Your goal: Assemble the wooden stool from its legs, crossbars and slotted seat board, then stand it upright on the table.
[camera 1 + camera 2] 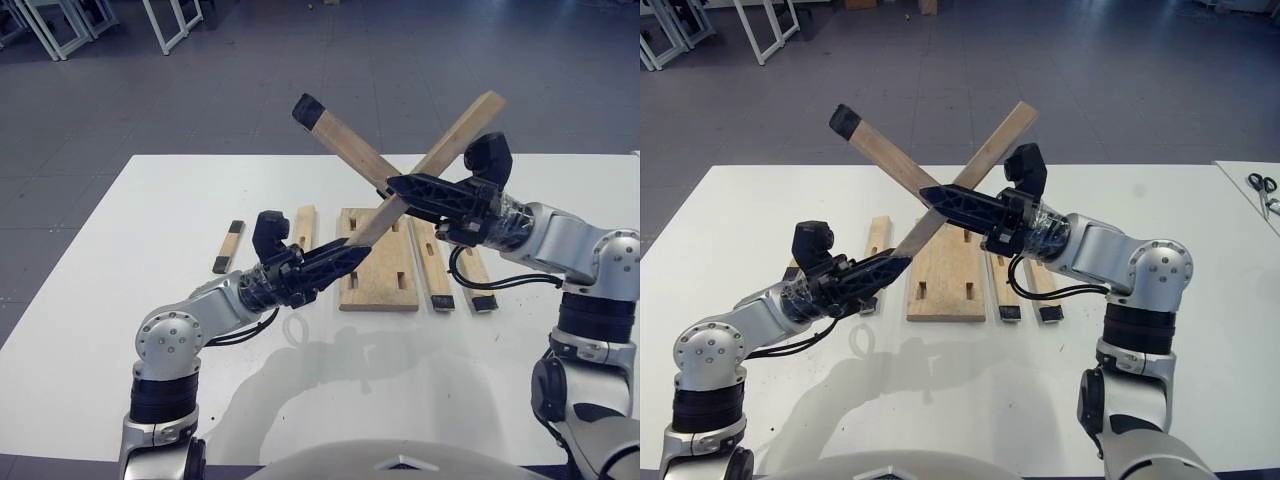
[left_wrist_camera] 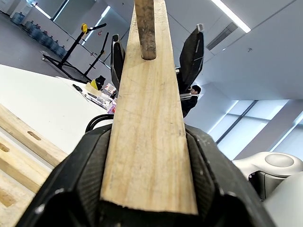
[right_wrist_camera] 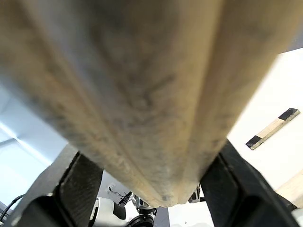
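Observation:
Above the table two wooden stool pieces cross in an X. My left gripper (image 1: 345, 252) is shut on the lower end of a black-capped leg (image 1: 450, 140) that slants up to the right. The right gripper (image 1: 395, 186) is shut on a leg (image 1: 345, 140) with a black cap (image 1: 307, 107), slanting up to the left. The two pieces meet just at the right gripper's tips. In the left wrist view the leg (image 2: 149, 118) runs out between the fingers (image 2: 85, 175). The slotted seat board (image 1: 380, 275) lies flat on the table beneath them.
Beside the seat board lie a short black-tipped piece (image 1: 228, 247), a bar (image 1: 303, 225) and two black-capped legs (image 1: 435, 265) (image 1: 475, 278). Scissors (image 1: 1262, 185) rest on a neighbouring table at the right. The white table (image 1: 150, 220) is bare at the left and front.

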